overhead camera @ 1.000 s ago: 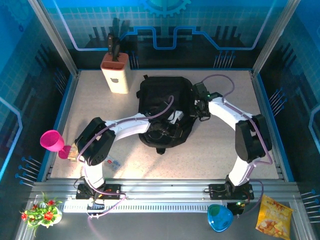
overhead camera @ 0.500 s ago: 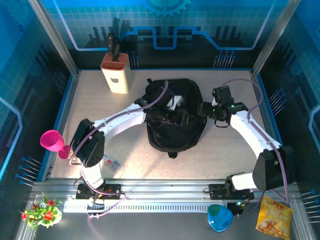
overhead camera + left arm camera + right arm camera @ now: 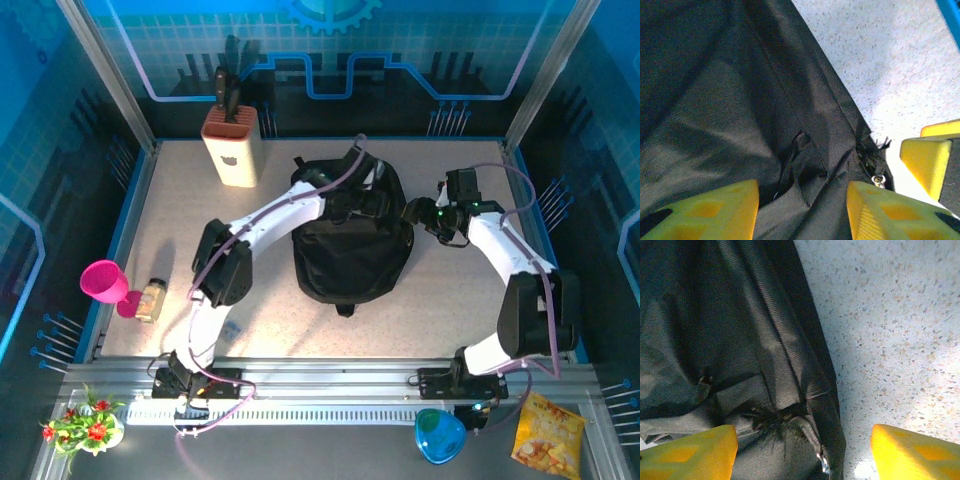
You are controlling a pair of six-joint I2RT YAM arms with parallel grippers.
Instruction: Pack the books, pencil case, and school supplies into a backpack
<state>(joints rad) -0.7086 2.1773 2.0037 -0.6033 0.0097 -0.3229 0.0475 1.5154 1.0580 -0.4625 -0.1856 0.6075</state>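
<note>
The black backpack (image 3: pixel 350 250) lies flat in the middle of the table. My left gripper (image 3: pixel 374 203) hovers over its far right corner, jaws open, with black fabric (image 3: pixel 765 110) and a seam under the gap (image 3: pixel 802 200). My right gripper (image 3: pixel 416 213) is open just off the backpack's right edge; its gap (image 3: pixel 802 447) spans that edge (image 3: pixel 790 370) and bare table. A metal zipper pull (image 3: pixel 822 462) sits near the corner. One yellow finger (image 3: pixel 932 160) of the right gripper shows in the left wrist view. Books, pencil case and school supplies are out of view.
A cream knife block (image 3: pixel 231 148) stands at the back left. A pink cup (image 3: pixel 104 283) and a small jar (image 3: pixel 152 298) sit at the left edge, and a small card (image 3: pixel 226 325) lies near the left arm's base. Speckled table (image 3: pixel 450 300) lies right of the backpack.
My left gripper moved from the backpack's middle up to its far right corner. My right gripper drew back to the backpack's right edge. The backpack shifted a little toward the right.
</note>
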